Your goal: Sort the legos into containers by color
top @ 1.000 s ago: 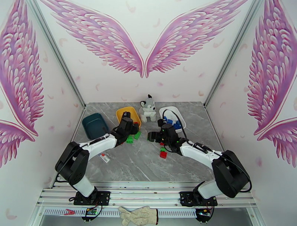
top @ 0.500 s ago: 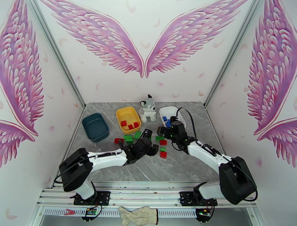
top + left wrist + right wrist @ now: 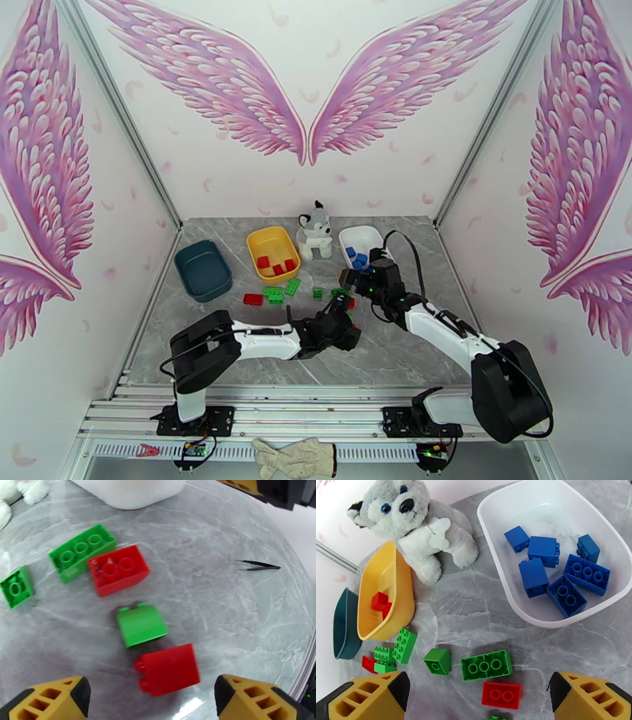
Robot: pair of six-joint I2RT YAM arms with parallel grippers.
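Over the grey marble table [image 3: 237, 618] the left claw [image 3: 152, 693] hangs spread wide, a red lego [image 3: 168, 669] just ahead between its fingers, long side crosswise. The right claw [image 3: 477, 697], also released, is farther off.

The surface [image 3: 411, 355] is grey like marble, with thin white lines in it. The walls [image 3: 316, 189] are white with big pink feather wings [image 3: 229, 87] painted on them. The teal tub [image 3: 203, 270] is dark and plain. The yellow tub [image 3: 401, 590] has red bricks [image 3: 379, 600] inside. The white tub [image 3: 553, 511] has blue bricks [image 3: 543, 551] inside. The toy dog [image 3: 430, 539] is grey and white, with blue eyes and a black nose. Green bricks [image 3: 486, 664] and loose red bricks [image 3: 501, 695] lie on the grey. The left claw [image 3: 154, 699] and the right claw [image 3: 476, 699] are yellow-orange with black edges.
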